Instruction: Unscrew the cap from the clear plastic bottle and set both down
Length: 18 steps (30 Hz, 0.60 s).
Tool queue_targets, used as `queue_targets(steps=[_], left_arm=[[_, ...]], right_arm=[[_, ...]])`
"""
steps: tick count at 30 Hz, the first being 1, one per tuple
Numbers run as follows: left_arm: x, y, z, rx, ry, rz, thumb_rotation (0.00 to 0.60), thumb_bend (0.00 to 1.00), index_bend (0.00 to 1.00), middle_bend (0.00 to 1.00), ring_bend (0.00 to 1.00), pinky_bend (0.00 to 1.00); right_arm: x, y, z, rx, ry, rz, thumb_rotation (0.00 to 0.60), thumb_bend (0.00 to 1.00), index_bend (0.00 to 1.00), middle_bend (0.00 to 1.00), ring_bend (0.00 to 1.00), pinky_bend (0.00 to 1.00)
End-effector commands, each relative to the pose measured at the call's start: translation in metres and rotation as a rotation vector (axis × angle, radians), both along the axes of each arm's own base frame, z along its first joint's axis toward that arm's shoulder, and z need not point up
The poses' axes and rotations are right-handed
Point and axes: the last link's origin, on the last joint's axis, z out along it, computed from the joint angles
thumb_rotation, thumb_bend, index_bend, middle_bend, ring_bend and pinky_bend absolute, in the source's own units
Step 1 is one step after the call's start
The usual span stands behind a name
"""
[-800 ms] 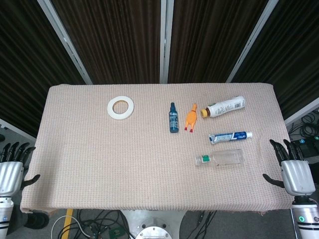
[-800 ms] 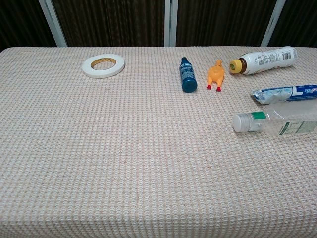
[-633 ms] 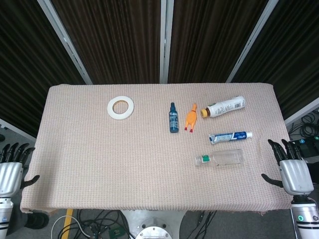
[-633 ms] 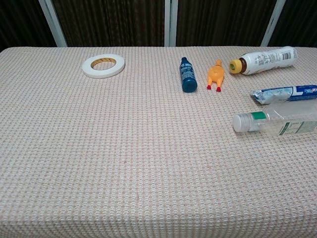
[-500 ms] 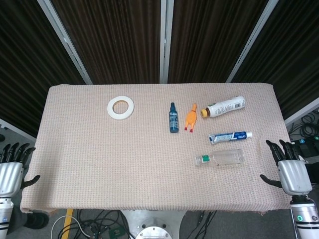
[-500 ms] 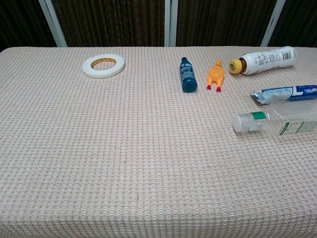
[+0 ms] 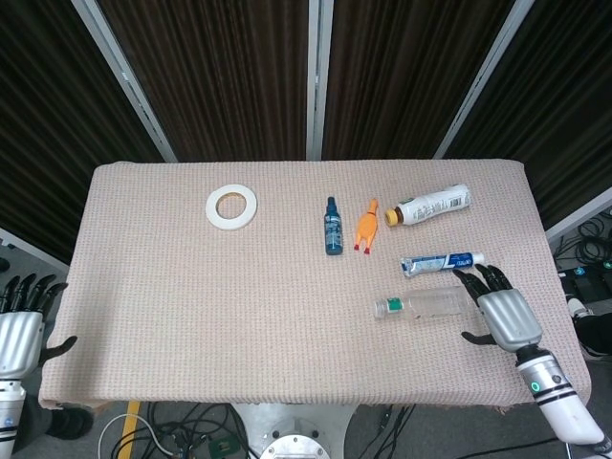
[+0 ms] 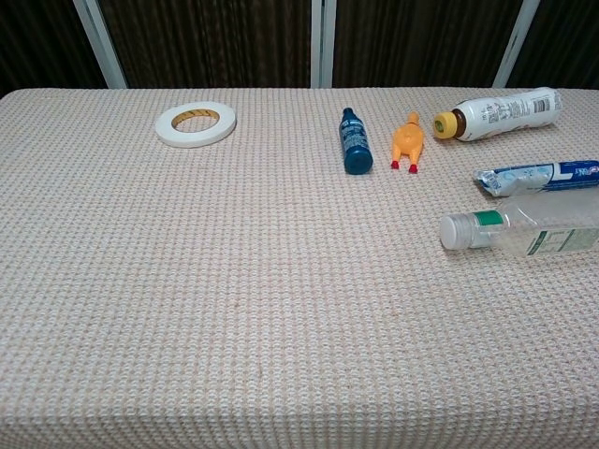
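Observation:
The clear plastic bottle lies on its side at the table's right, its white cap pointing left over a green neck band. My right hand hovers over the table just right of the bottle's base, fingers spread and holding nothing; the chest view does not show it. My left hand hangs off the table's left edge, fingers apart and empty.
A toothpaste tube lies just behind the bottle. Further back are a white bottle with a tan cap, an orange rubber chicken, a small blue bottle and a roll of white tape. The woven cloth covers the table.
My right hand has moved left from beyond the table's right edge to over the table beside the bottle's base. The left hand and the objects have not moved.

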Motion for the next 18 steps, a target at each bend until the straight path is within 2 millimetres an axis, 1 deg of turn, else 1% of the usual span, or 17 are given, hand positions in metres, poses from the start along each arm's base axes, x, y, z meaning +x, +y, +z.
queue_targets(steps=[1, 4, 9, 14, 18], left_arm=[[0.000, -0.001, 0.001, 0.001, 0.001, 0.004, 0.600, 0.00, 0.20, 0.12, 0.04, 0.02], [-0.001, -0.002, 0.002, 0.006, 0.005, 0.008, 0.600, 0.00, 0.20, 0.12, 0.04, 0.02], [0.000, -0.001, 0.002, 0.008, 0.005, 0.009, 0.600, 0.00, 0.20, 0.12, 0.04, 0.02], [0.001, -0.001, 0.002, 0.008, 0.008, 0.007, 0.600, 0.00, 0.20, 0.12, 0.04, 0.02], [0.002, 0.000, 0.002, 0.007, 0.011, 0.004, 0.600, 0.00, 0.20, 0.12, 0.04, 0.02]], right_arm=[[-0.003, -0.025, -0.022, 0.049, 0.051, 0.005, 0.600, 0.04, 0.05, 0.19, 0.01, 0.06], [-0.006, -0.032, -0.032, 0.042, 0.085, 0.018, 0.600, 0.05, 0.07, 0.20, 0.02, 0.06], [-0.012, -0.037, -0.044, 0.045, 0.058, 0.008, 0.600, 0.07, 0.11, 0.24, 0.03, 0.07], [-0.014, -0.038, -0.052, 0.039, 0.035, 0.036, 0.600, 0.09, 0.15, 0.28, 0.09, 0.13], [-0.014, -0.037, -0.057, 0.045, 0.027, 0.063, 0.600, 0.09, 0.16, 0.30, 0.11, 0.16]])
